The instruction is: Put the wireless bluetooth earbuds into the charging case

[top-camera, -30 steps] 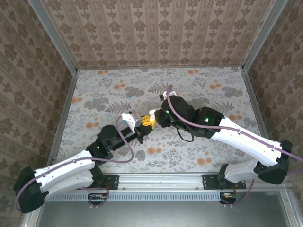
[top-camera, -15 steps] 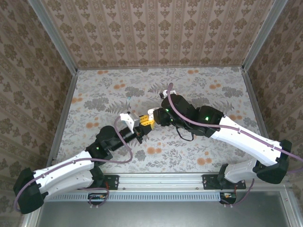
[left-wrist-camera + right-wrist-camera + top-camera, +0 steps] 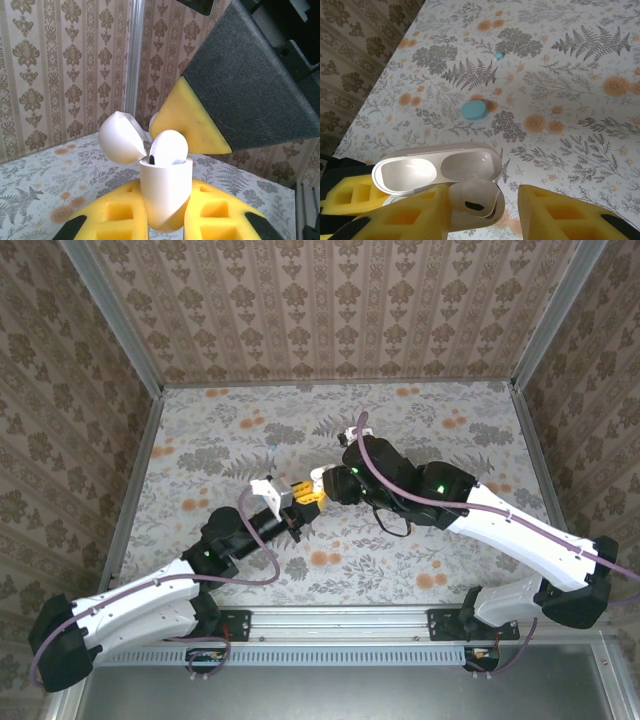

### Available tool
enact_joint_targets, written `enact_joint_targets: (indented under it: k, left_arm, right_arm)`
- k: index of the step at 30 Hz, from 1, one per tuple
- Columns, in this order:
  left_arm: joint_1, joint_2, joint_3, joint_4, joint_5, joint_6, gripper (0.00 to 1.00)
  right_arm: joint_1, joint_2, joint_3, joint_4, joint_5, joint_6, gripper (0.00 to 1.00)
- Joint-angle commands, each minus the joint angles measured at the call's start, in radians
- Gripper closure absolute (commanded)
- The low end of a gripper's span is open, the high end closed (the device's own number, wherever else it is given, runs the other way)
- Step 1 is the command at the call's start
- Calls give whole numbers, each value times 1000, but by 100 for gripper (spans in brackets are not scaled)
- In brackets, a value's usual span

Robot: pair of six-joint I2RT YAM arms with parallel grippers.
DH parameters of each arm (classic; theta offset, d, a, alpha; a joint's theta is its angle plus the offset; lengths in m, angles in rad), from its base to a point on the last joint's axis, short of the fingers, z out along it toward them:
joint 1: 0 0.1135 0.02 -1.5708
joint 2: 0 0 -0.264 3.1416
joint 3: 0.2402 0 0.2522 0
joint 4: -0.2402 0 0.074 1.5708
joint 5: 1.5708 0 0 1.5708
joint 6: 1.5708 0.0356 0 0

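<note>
My left gripper (image 3: pixel 165 217) is shut on a white charging case (image 3: pixel 165 192), held upright with its lid (image 3: pixel 121 138) flipped open. A white earbud (image 3: pixel 168 147) sits in the case's mouth, its rounded head standing proud of the rim. In the right wrist view the same earbud (image 3: pixel 475 197) lies below the open lid (image 3: pixel 437 165). My right gripper (image 3: pixel 485 212) hovers over it with jaws open: one pad is beside the bud and the other stands clear. From above, both grippers (image 3: pixel 305 492) meet at mid-table. A teal earbud (image 3: pixel 499 55) lies loose on the table.
A shut teal case (image 3: pixel 473 109) rests on the flowered tablecloth (image 3: pixel 580 100) beyond the grippers. Patterned walls with metal rails (image 3: pixel 135 485) enclose the table on three sides. Open cloth stretches to the right and far side.
My right gripper's jaws have spread apart around the white earbud, which now rests in the case. Both grippers drifted slightly up.
</note>
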Motion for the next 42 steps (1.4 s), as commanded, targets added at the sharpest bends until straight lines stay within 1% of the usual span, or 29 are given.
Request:
enact_joint_targets:
  k: [1, 21, 26, 34, 38, 42]
  left_arm:
    - [-3, 7, 1, 61, 4, -19, 100]
    - [-3, 19, -5, 67, 12, -43, 100]
    - [-4, 18, -8, 62, 6, -47, 100]
    - [1, -22, -10, 15, -8, -47, 100]
    - [15, -52, -19, -1, -13, -58, 100]
    - [44, -66, -17, -31, 31, -65, 100]
  right_arm:
    - [12, 10, 34, 3, -65, 1, 59]
    - [1, -3, 63, 31, -72, 12, 55]
    - [-7, 2, 91, 9, -71, 19, 55]
    - [-29, -21, 134, 12, -107, 27, 54]
    - [-65, -43, 142, -3, -149, 26, 54]
    - [-94, -80, 89, 33, -232, -2, 55]
